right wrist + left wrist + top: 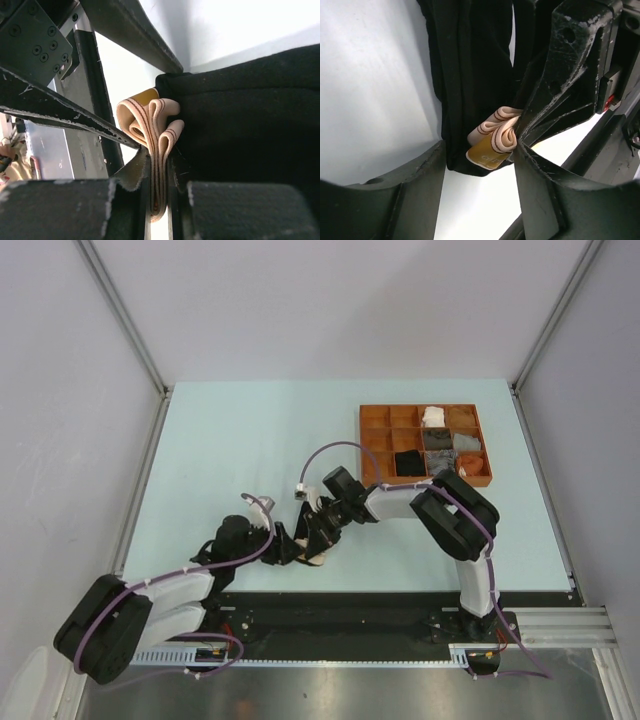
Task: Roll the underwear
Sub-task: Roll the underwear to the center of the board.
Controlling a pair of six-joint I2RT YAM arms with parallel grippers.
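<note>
One black brief (470, 75), one tray (376, 420).

The left arm (170, 595) and right arm (478, 575), 2 alike, have black joints, white-grey links and purple cables (330, 448) held by white ties, with black, scuffed fingers (405, 200) and a black plate (30, 35) dotted with small screws.

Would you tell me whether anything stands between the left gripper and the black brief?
Nothing visible: the black brief lies between the open fingers of the left gripper, its waistband clamped by the right gripper.
</note>
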